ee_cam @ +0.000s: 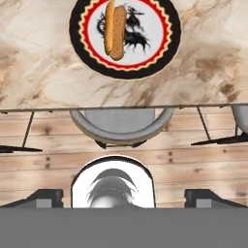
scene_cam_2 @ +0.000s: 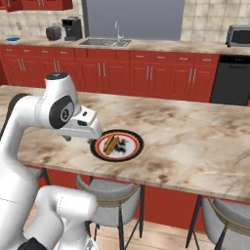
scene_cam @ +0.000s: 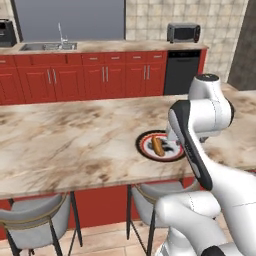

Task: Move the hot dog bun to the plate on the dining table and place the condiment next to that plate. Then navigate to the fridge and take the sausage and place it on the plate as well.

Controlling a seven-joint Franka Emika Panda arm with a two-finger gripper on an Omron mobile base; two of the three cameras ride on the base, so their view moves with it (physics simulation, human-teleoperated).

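Bun step looks done: we see the hot dog bun (ee_cam: 115, 29) lying on the plate (ee_cam: 167, 46), left of its centre markings in the hand view. The plate sits on the dining table desk (scene_cam: 70, 140) near its front edge; in the left base view it is at about 3 o'clock, partly behind the arm.

End effector (ee_cam: 124, 196): its fingertips (ee_cam: 46, 197) stand far apart at the bottom of the hand view, so it is wide open and holds nothing. It hangs over the floor and a stool (ee_cam: 121, 127), apart from the plate.

Left, as we judge: condiment to be put next to the plate, and we see no bottle beside it yet. Then drive to the fridge, take the sausage, put it on the plate.

Writing: none readable. The plate's dark markings are a pattern, not text.
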